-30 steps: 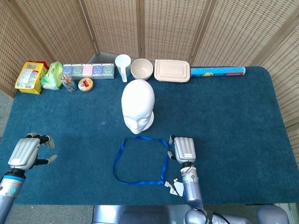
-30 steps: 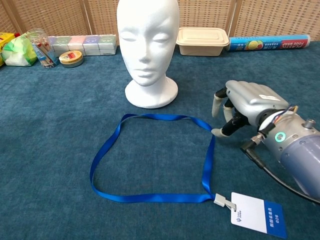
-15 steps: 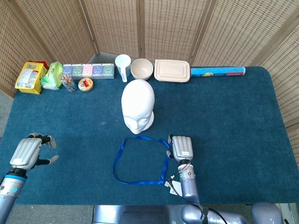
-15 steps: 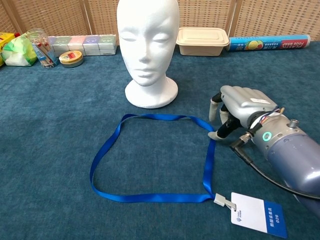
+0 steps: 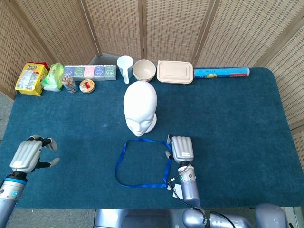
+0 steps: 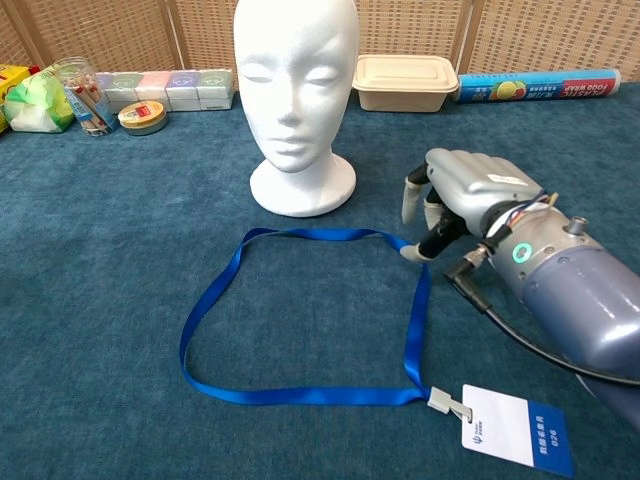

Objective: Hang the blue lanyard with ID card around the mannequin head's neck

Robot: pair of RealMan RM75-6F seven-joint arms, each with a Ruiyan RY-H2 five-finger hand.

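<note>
A white mannequin head stands upright mid-table, facing the near edge. In front of it the blue lanyard lies flat in an open loop, and its ID card rests at the near right end. My right hand hovers palm down at the loop's far right corner with its fingers apart, fingertips just above or touching the strap. It holds nothing. My left hand hangs at the near left edge with fingers loosely curled apart, empty, seen only in the head view.
Along the back edge stand a yellow packet, a green bag, a row of small boxes, a round tin, a white scoop, a bowl, a lidded beige container and a blue roll.
My right hand has slid left and slightly away from me, from beside the loop's right side to its far right corner. The left hand and the lanyard have stayed put.
</note>
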